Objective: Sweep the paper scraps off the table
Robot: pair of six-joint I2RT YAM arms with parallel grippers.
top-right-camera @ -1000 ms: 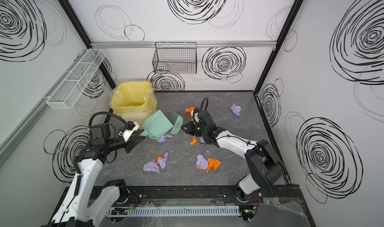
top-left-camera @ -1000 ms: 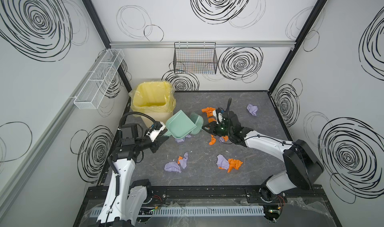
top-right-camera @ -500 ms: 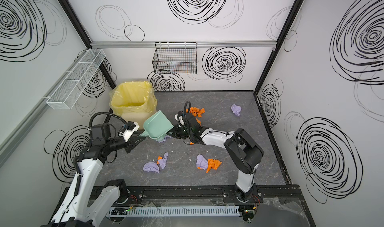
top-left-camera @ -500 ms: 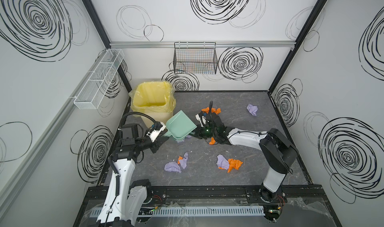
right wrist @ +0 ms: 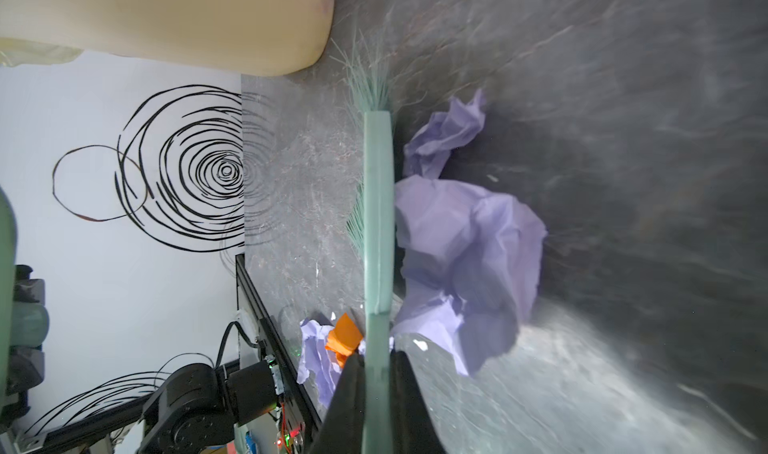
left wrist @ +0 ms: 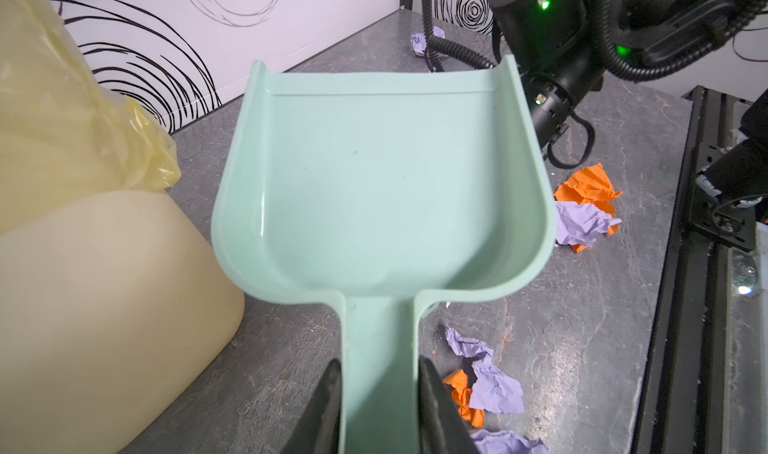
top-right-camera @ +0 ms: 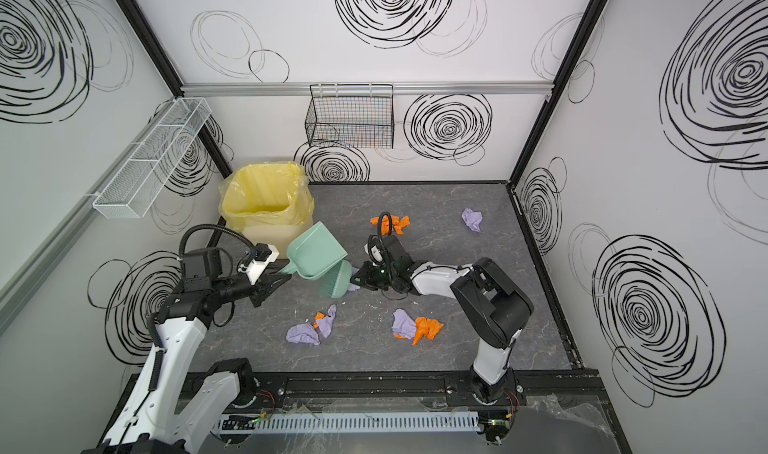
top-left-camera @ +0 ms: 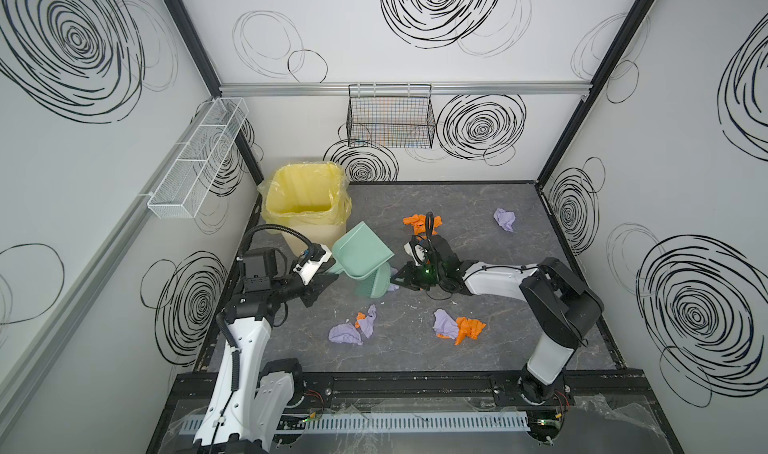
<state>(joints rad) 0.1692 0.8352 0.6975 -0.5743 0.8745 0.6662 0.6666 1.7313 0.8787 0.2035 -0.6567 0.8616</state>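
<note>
Much here sits out of sight. In both top views the brush (top-left-camera: 372, 285) is half tucked under the mouth of the dustpan (top-left-camera: 360, 249), so we cannot tell whether the pan's lip touches the table (top-left-camera: 415, 360). The right wrist view is smeared by motion. There the brush shows only edge-on, with a big lilac wad (right wrist: 465, 256) touching one side of it (from above, only a sliver peeks out beside the brush head).

The right gripper (right wrist: 377, 362) is clenched on the brush handle. The left gripper (left wrist: 378, 373) grasps the dustpan's handle from both sides, beside the yellow-lined bin (top-left-camera: 305, 198).

The other paper scraps (top-left-camera: 457, 326) lie on the table. One lilac-and-orange pair is near the front right, and a second pair (top-left-camera: 353, 327) lies in front of the brush. A lone lilac wad (top-left-camera: 504, 219) sits far back on the right. An orange cluster (top-left-camera: 417, 222) lies behind the right wrist, crossed by its cable.

Against a second ago, the right arm has folded inward. The brush head has travelled from beside the pan's far side to under its mouth, nearer the front. Dustpan and left arm have not shifted. The small orange scrap that lay by the right gripper no longer shows, and we cannot say whether it is hidden or moved.
</note>
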